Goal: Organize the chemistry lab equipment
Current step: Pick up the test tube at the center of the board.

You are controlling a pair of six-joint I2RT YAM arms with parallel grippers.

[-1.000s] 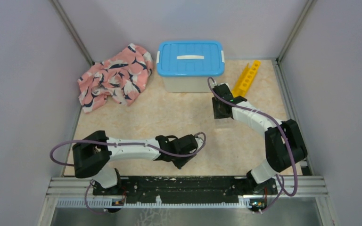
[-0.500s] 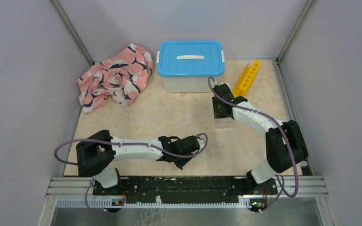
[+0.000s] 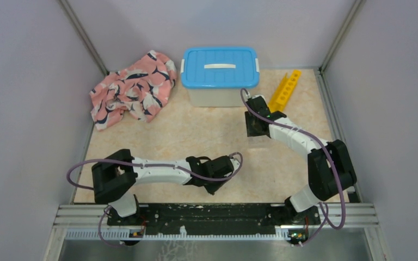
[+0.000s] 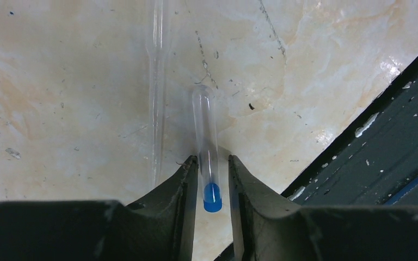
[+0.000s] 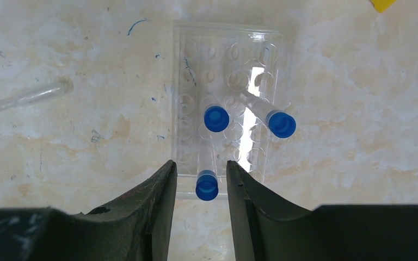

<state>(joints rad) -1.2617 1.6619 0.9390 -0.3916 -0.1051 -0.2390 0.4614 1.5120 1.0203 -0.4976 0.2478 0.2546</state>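
Left pincer has been eased slightly rightward along the near edge of the table and is spread narrowly astride a blue-capped tube lying there; pickup for racking seems imminent.

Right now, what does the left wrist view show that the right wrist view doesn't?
Left wrist only: one blue-capped tube lying flat inside the open left pincer, and the dark rail. Right wrist only: a clear holed rack with three capped tubes, the yellow rack's corner, the open right pincer. Shared: marbled tabletop, a thin clear pipette, a tube between the fingers.
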